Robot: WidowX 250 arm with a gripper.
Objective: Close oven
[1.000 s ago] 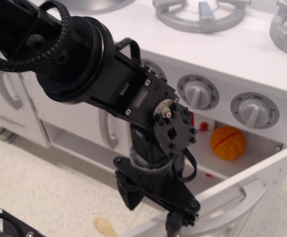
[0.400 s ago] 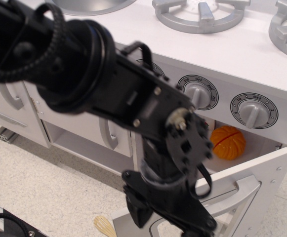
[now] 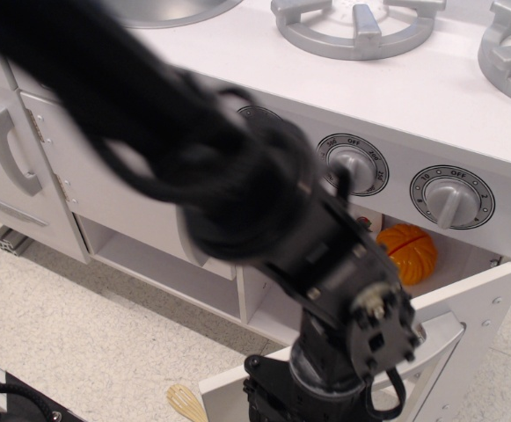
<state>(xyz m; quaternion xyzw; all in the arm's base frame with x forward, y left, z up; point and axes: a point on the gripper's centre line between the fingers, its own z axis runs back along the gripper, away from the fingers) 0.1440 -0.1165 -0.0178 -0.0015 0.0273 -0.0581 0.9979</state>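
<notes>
The black robot arm [image 3: 264, 220], blurred, fills the frame's middle; its wrist sits low in front of the oven door [image 3: 479, 303]. The fingers lie below the frame edge, so I cannot tell whether they are clenched or released. The oven door hangs partly open at lower right, its grey bar handle [image 3: 440, 338] beside the wrist. An orange ball [image 3: 411, 252] rests inside the oven, under two grey knobs [image 3: 451, 197].
</notes>
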